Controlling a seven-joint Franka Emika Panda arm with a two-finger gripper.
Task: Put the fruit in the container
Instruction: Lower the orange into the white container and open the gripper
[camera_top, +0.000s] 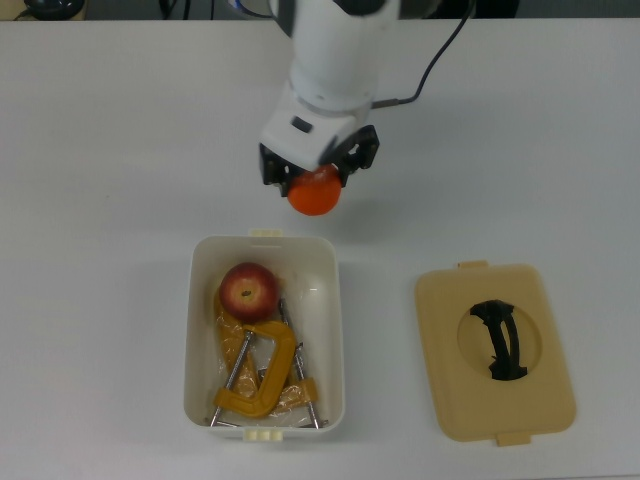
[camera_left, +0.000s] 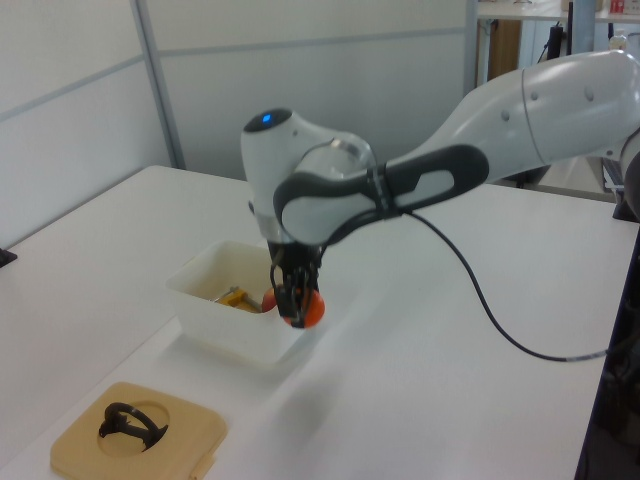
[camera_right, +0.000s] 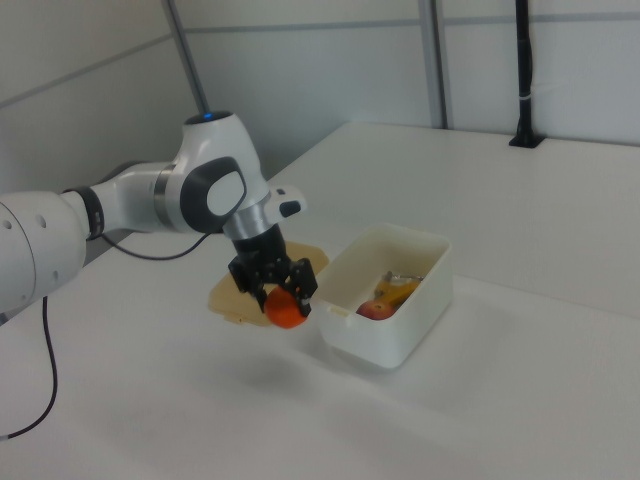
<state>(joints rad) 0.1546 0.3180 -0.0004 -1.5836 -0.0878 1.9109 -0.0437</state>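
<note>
A bright orange (camera_top: 315, 193) (camera_left: 308, 309) (camera_right: 286, 310) hangs in the air with my gripper (camera_top: 317, 178) (camera_left: 296, 305) (camera_right: 283, 297) shut on it from above. In the top view it is just beyond the upper short end of the white container (camera_top: 196, 330) (camera_left: 205, 316) (camera_right: 423, 306). In the right view its shadow lies on the table below it, beside the tub. A red apple (camera_top: 249, 290) (camera_right: 375, 311) sits inside the container at the end nearest the gripper.
Yellow-orange metal C-clamps (camera_top: 258, 375) (camera_left: 232, 296) (camera_right: 398, 290) fill the rest of the tub. A flat tan lid with a black handle (camera_top: 495, 350) (camera_left: 135, 432) lies on the white table at the top view's right of the tub.
</note>
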